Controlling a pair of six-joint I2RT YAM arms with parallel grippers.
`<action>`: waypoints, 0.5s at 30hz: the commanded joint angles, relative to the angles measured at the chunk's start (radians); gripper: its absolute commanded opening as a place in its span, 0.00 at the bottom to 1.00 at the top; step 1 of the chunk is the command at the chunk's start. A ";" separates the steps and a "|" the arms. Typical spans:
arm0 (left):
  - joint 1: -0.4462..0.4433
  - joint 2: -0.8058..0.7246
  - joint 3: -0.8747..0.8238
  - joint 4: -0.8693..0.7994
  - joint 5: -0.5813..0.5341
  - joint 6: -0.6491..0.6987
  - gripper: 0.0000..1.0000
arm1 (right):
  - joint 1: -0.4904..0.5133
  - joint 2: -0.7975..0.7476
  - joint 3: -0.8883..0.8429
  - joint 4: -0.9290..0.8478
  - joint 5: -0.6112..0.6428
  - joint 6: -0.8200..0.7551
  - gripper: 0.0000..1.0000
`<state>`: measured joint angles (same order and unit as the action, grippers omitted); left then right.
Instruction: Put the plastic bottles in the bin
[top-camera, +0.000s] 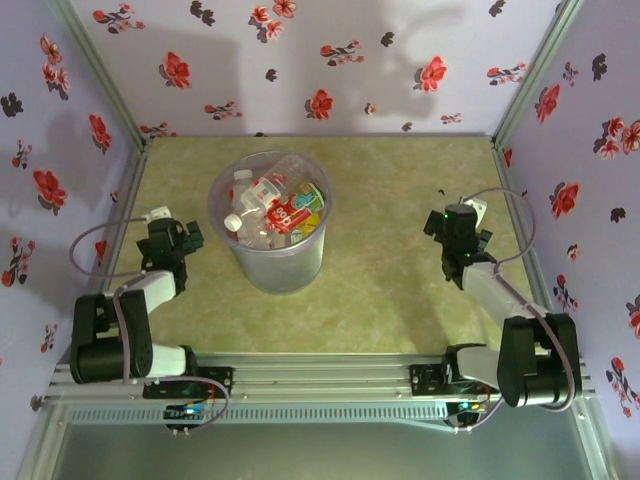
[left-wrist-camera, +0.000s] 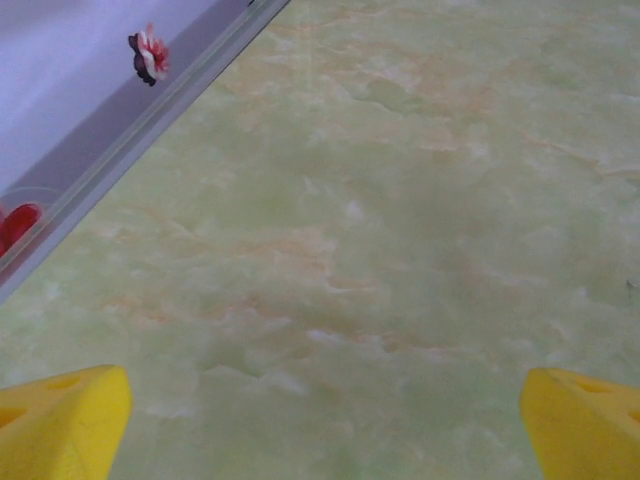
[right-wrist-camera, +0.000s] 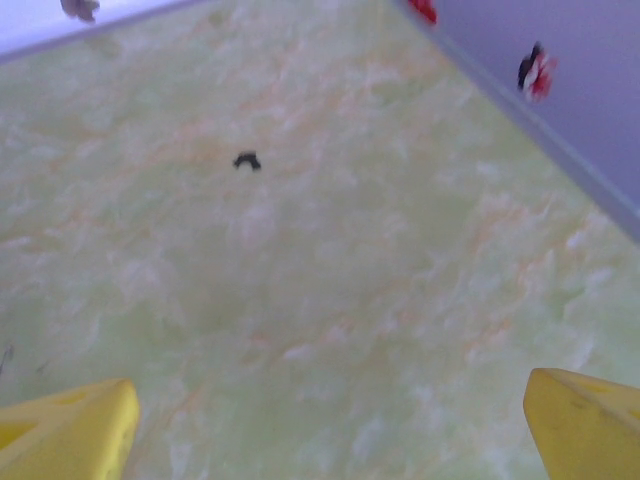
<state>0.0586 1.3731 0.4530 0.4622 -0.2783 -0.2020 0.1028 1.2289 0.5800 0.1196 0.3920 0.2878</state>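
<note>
1. Left gripper (top-camera: 172, 228): stands near the left edge of the marbled pale-green tabletop (top-camera: 390, 290), close beside the bin. In the left wrist view its yellow jaws are spread wide, with bare tabletop between them. It holds nothing.

2. Right gripper (top-camera: 458, 222): stands near the right edge, well apart from the bin. In the right wrist view its jaws are likewise spread wide and hold nothing. A small dark speck (right-wrist-camera: 246, 160) lies on the tabletop beyond them.

3. Large round translucent grey plastic bin (top-camera: 285, 268): stands upright between the two grippers, nearer the left one.

4. Small plastic bottles (top-camera: 268, 205): clear bodies with red labels and white caps, plus one yellow item, lie piled inside the bin at mixed angles. The exact count cannot be told.

5. Handling, as a judgement: the bottles are likely light, thin-walled and slippery, and will dent under hard pressure. Take hold across the mid-body, at right angles to the long axis, with moderate force.

6. Status, as a judgement: the task appears complete.

7. Lilac walls with red flower print (top-camera: 330, 60): enclose the far and side edges.
</note>
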 joint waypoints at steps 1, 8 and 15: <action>0.003 0.040 0.007 0.166 0.021 0.034 1.00 | 0.006 0.051 -0.056 0.171 0.113 -0.117 0.99; -0.029 0.081 -0.006 0.245 0.023 0.084 1.00 | 0.012 0.155 -0.170 0.547 0.158 -0.198 0.99; -0.087 0.174 -0.074 0.464 0.015 0.160 1.00 | 0.021 0.239 -0.236 0.764 0.122 -0.205 0.99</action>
<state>-0.0200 1.5318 0.3985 0.8009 -0.2577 -0.0948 0.1181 1.4956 0.3573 0.7601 0.4980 0.0959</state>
